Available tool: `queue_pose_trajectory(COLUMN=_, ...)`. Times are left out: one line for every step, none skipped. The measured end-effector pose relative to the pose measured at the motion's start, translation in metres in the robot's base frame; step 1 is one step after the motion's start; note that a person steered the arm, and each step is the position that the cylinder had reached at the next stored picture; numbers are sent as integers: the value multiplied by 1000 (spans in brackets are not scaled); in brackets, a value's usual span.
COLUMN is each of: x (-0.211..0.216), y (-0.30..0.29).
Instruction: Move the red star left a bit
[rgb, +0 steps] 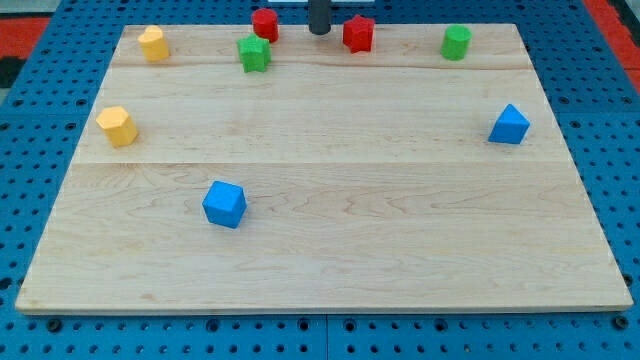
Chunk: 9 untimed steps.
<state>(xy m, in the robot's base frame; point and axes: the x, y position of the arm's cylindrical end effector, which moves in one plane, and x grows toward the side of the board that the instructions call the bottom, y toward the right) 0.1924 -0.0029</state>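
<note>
The red star sits near the top edge of the wooden board, a little right of centre. My tip is a dark rod end just to the star's left, close beside it; I cannot tell whether they touch. A second red block, roughly cylindrical, sits further left along the top edge.
A green star lies below the red cylinder. A green cylinder is at the top right. Yellow blocks sit at the top left and left. Blue blocks sit at the right and lower left.
</note>
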Motion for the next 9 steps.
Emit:
queue_pose_trajectory(x=0, y=0)
queue_pose_trajectory(x=2, y=0)
queue_pose_trajectory(x=0, y=0)
queue_pose_trajectory(x=1, y=0)
queue_pose_trajectory(x=2, y=0)
queue_pose_trajectory(x=1, y=0)
queue_pose_trajectory(x=0, y=1)
queue_pose_trajectory(x=0, y=4)
queue_pose_trajectory(x=1, y=6)
